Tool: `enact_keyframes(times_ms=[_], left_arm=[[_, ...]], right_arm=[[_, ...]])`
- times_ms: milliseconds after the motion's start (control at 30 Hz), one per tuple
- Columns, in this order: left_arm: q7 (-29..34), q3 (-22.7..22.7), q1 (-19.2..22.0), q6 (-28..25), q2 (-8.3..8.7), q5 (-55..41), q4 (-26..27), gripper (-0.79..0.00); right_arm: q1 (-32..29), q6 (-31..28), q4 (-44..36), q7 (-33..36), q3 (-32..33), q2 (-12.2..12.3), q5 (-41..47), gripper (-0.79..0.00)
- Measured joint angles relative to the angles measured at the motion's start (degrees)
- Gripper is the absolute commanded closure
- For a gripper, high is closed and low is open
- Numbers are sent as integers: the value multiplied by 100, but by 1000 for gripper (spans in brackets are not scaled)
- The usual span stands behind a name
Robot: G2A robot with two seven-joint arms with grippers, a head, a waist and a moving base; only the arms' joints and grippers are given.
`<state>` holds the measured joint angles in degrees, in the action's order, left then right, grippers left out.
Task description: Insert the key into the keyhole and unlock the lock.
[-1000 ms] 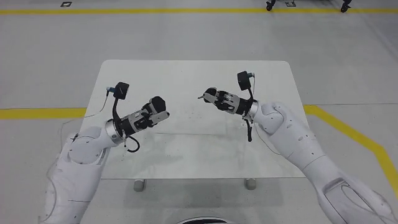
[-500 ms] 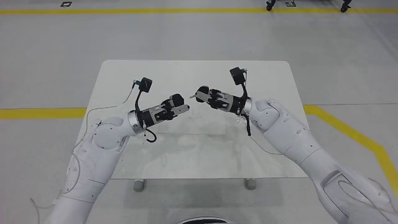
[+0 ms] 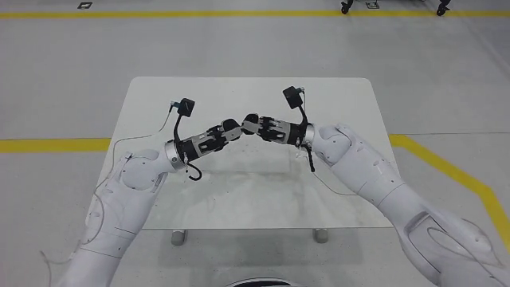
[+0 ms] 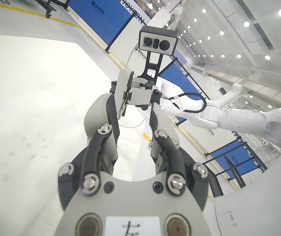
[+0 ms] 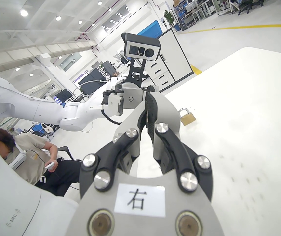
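A brass padlock (image 5: 187,117) with a silver shackle lies flat on the white table (image 5: 253,114), just beyond my right gripper (image 5: 147,104). That gripper is shut, its pads pressed on a thin metal blade, the key (image 4: 121,109), which pokes out at the tip. My left gripper (image 4: 131,105) is open, its two fingers standing on either side of the right gripper's tip. In the top view the left gripper (image 3: 230,128) and the right gripper (image 3: 251,121) meet nose to nose above the middle of the table. The padlock is hidden there.
The white table (image 3: 319,183) has bare room on every side of the two arms. Its edges are well away from the grippers. Grey floor with yellow lines surrounds it.
Both arms have swung inward toward each other. The left gripper came from the left side of the table until its open fingers reached the right gripper's tip.
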<state>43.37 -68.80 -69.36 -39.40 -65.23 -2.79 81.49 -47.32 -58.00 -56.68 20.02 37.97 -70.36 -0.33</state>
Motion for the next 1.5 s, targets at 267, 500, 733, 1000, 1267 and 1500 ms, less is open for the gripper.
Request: enact_keyframes(times_ms=[267,500,733,1000,1267,1500], left_arm=[[-67,23,-7,41,17,58,14,0],[-177,1,0,109,32,111,11,0],[-246,-142,-66,133,81,308,169,0],[-74,-155,-98,217,125,431,273,0],[-44,-78,-55,236,136,450,227,0],[-47,-55,-7,350,148,437,161,-785]], right_arm=[[-23,0,33,194,111,-27,157,0],[-1,0,53,562,147,-46,99,-246],[-46,0,-3,711,302,-10,92,-219],[-102,0,-92,1119,405,35,201,-194],[-90,0,-109,1577,397,-7,503,0],[-139,0,-92,1846,566,-26,731,0]])
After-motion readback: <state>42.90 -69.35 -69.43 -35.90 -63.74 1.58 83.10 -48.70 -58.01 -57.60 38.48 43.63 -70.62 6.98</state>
